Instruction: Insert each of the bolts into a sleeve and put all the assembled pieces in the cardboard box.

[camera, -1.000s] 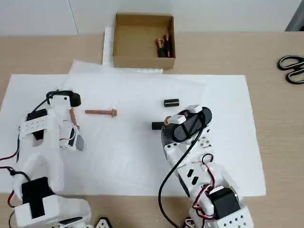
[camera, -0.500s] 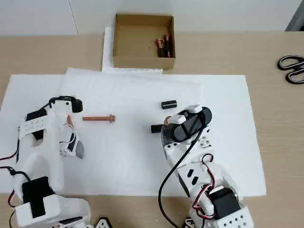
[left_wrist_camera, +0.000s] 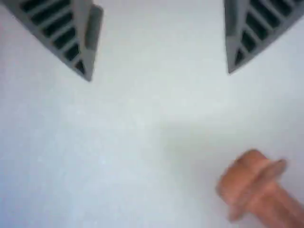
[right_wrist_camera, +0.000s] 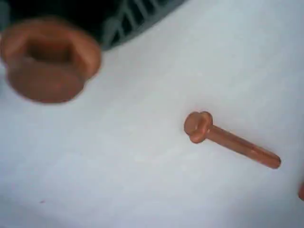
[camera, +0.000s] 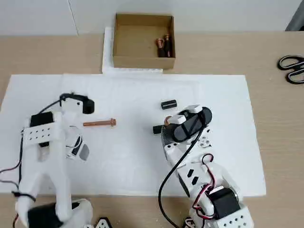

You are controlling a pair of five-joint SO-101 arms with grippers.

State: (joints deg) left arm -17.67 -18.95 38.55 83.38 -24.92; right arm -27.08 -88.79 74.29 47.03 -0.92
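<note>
A loose copper bolt [camera: 99,123] lies on the white paper [camera: 133,156], also seen as the bolt [right_wrist_camera: 230,140] in the right wrist view. My left gripper [camera: 78,146] stands open just in front of its shaft end. In the left wrist view the left gripper [left_wrist_camera: 159,71] has nothing between its fingers, and one end of the bolt [left_wrist_camera: 251,190] sits off to one side. My right gripper [camera: 164,127] is shut on a bolt [right_wrist_camera: 47,59] with a black sleeve [camera: 156,128] around it. A spare black sleeve [camera: 168,104] lies just behind. The cardboard box [camera: 124,40] holds assembled pieces [camera: 163,45].
Scissors [camera: 292,69] lie on the wooden table at the far right. A second white sheet [camera: 107,47] pokes out beside and under the box. Bare paper stretches between the two arms and in front of them.
The left arm has swung right and its wrist now sits closer to the loose bolt. The paper, with the bolt and spare sleeve on it, slid slightly toward the front. The right arm kept still.
</note>
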